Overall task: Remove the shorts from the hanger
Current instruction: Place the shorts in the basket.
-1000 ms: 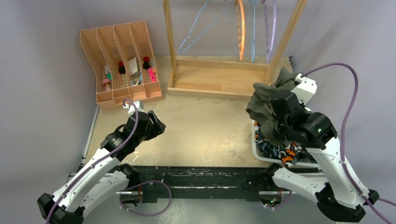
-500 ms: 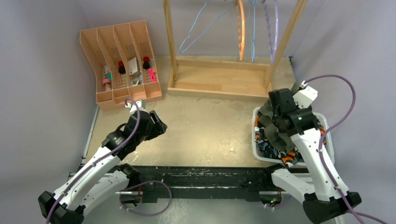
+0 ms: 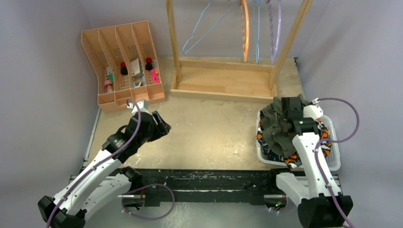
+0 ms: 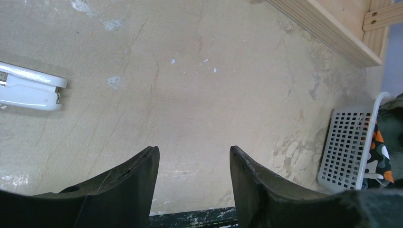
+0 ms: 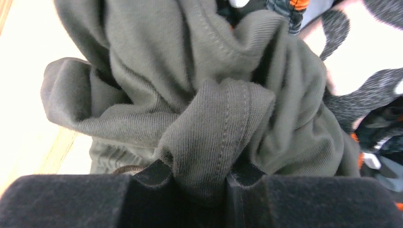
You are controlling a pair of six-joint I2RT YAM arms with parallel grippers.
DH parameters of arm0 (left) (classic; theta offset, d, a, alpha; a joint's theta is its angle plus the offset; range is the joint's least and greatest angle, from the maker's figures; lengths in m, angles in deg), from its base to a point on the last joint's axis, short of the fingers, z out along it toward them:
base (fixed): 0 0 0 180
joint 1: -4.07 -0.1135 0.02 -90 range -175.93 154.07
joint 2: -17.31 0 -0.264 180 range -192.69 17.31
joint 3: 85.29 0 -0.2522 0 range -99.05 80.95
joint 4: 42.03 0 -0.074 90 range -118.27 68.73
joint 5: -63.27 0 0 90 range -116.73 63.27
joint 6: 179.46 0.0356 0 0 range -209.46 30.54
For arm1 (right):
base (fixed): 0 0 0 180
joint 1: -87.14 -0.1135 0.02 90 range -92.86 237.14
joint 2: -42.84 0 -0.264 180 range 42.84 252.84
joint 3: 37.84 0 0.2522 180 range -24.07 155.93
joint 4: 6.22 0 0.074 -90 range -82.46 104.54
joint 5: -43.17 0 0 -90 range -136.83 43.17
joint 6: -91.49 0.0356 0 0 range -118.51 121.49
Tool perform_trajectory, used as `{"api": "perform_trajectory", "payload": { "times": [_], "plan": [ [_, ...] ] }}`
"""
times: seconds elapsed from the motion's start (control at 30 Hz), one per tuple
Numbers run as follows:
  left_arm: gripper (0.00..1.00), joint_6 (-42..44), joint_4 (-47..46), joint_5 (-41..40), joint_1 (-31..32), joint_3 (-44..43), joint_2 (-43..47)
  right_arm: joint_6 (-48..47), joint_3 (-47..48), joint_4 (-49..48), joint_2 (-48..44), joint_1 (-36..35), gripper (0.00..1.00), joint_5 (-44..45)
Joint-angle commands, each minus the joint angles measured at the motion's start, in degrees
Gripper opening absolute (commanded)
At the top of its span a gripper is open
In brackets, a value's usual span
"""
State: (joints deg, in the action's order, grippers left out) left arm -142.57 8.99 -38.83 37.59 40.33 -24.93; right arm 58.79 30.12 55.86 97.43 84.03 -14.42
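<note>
1. Right wrist view: the right gripper (image 5: pixel 198 176) is nearly closed, its two black fingers pinching a thick ribbed fold of the olive shorts (image 5: pixel 190 95). The rest of the garment bunches loosely ahead of the jaws.

2. Just past that bundle, toward 2 o'clock in the same view, the camouflage shorts (image 5: pixel 361 85) show orange, white and black beneath the olive cloth.

3. From above, the right gripper (image 3: pixel 289 108) sits low over the white basket (image 3: pixel 334 159) at 4 o'clock on the table (image 3: pixel 209 128). The olive shorts (image 3: pixel 273 127) are heaped on the basket's near-left side, over the clothes already inside.

4. A second ago the same arm held this pair high beside the right post of the wooden rack (image 3: pixel 223 84). It has since swung down and back, and the cloth is now in the basket.

5. At 12 o'clock the hangers (image 3: pixel 245 28) on the rack look bare, though their tops run out of frame. By that reading the olive pair is off its hanger, and only letting go of it remains.

6. Across the table at 8 o'clock, the left gripper (image 4: pixel 195 159) is parted about halfway with nothing between its fingers, pointing at bare tabletop. It has not moved over the last second.
</note>
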Motion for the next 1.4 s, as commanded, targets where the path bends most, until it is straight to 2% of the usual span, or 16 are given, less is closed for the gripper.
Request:
{"api": "perform_trajectory", "payload": {
  "times": [0.0, 0.17, 0.3, 0.43, 0.57, 0.7, 0.9, 1.0, 1.17, 1.37],
  "plan": [
    [0.56, 0.75, -1.39, 0.39, 0.23, -2.19, -1.46, 9.44, -11.01, -5.41, 0.77, 0.48, 0.00, -8.85],
    [0.56, 0.53, -3.48, 1.00, 0.19, -1.92, -2.59, 7.96, -19.70, -13.29, 3.28, -0.33, 0.00, -11.96],
    [0.56, -0.32, -4.65, 0.67, 0.23, -0.57, -2.29, 5.69, -23.46, -19.76, 6.99, -4.17, 0.00, -16.27],
    [0.56, -0.77, -4.80, -0.01, 0.18, 0.41, -1.59, 12.41, -22.07, -21.05, 13.76, -16.17, 0.00, -15.13],
    [0.56, -0.35, -3.84, -0.41, 0.21, 0.19, -1.53, 18.13, -17.70, -23.89, 21.19, -24.60, 0.00, -16.37],
    [0.56, -0.07, -2.09, -1.61, 0.23, -0.45, -0.83, 21.37, -10.76, -17.51, 23.57, -27.72, 0.00, -12.05],
    [0.56, 0.41, -1.05, -2.28, 0.22, -0.03, 0.26, 20.74, -5.23, -9.45, 15.61, -27.80, 0.00, -7.08],
    [0.56, 0.56, -1.21, -1.91, 0.23, 0.21, -0.05, 18.55, -0.62, -4.85, 13.34, -27.82, 0.00, -4.68],
    [0.56, 0.37, -1.67, -1.48, 0.19, 0.04, -0.34, 9.51, 7.97, -0.96, 10.23, -27.72, 0.00, -0.75],
    [0.56, 0.29, -1.36, -1.61, 0.23, -0.19, -0.28, 9.71, 20.72, 12.91, 8.80, -27.65, 0.00, 10.97]
  ]
}}
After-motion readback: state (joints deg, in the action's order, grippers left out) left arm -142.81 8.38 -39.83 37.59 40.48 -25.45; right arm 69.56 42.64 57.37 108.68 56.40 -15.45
